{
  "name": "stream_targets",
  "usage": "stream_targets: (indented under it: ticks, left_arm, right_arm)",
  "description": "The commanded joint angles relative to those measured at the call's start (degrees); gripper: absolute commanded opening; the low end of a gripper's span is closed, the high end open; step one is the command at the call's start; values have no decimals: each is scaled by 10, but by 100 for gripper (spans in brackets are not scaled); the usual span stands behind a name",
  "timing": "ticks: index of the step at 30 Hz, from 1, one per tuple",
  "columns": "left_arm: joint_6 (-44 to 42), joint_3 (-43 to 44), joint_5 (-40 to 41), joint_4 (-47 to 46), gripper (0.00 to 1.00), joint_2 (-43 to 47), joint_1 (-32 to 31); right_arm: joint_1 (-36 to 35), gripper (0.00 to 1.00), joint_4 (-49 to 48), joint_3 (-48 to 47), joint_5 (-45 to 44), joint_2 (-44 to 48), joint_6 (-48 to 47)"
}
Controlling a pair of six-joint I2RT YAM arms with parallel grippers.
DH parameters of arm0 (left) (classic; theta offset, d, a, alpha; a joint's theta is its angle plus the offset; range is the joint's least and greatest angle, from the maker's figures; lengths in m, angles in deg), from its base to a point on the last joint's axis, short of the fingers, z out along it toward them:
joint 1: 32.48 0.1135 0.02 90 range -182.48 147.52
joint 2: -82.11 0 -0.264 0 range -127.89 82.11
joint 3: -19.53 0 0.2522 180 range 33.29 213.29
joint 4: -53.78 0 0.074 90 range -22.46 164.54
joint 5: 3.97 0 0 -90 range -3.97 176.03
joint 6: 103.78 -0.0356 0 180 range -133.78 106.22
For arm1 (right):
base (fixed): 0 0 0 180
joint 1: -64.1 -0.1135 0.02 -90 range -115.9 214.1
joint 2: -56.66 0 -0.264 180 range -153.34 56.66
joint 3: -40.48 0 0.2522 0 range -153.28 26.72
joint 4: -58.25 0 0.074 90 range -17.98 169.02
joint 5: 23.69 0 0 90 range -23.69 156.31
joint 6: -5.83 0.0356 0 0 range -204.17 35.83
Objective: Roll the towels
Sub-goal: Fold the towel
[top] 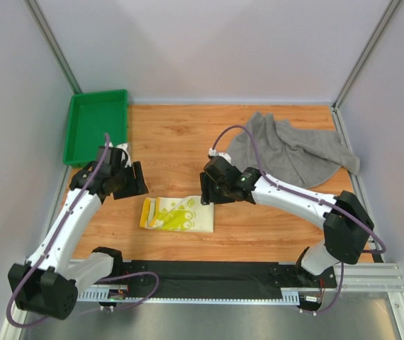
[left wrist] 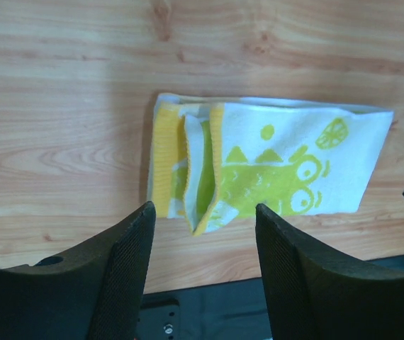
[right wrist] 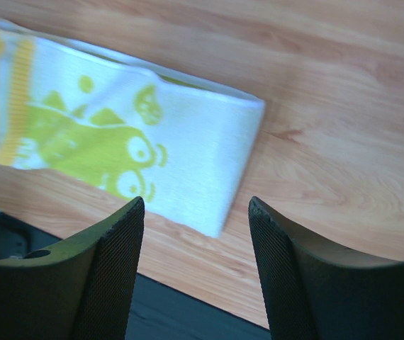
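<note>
Printed towel (top: pixel 177 214) lies flat as a folded strip at near-centre of the table (top: pixel 174 134), between the two arms. The grey towel (top: pixel 294 150) is crumpled at far right, not rolled yet.

Left tool (top: pixel 132 185) hangs by the strip's left end, jaws apart & empty. Right tool (top: pixel 209 193) is over the right end, also spread w/ nothing in it.

The left end looks turned over in a loose flap w/ a yellow border (left wrist: pixel 168 159), prob. the start of the roll. To do it well:
- Pinch that flap across its full width w/ the left tool.
- Tuck it rightward in short turns, keeping the edges lined up so it doesn't cone.
- Pin the right end w/ the right tool so the strip doesn't slide.
- Keep it low on the table.
</note>
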Motion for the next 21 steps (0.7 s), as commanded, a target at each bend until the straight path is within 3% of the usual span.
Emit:
stream_targets:
  ticks: [1, 9, 13, 21]
  left_arm:
    - [6, -8, -41, -42, 65, -30, -15]
    - [27, -31, -29, -85, 62, -102, -76]
    - [36, -39, -9, -101, 61, -129, -90]
    - [37, -45, 9, -111, 53, -178, -101]
  right_arm:
    - [-3, 61, 3, -3, -6, -29, -24]
    - [7, 59, 2, -13, -16, -107, -26]
    - [10, 52, -15, -15, 2, -135, -26]
    - [10, 47, -27, -14, 12, -167, -26]
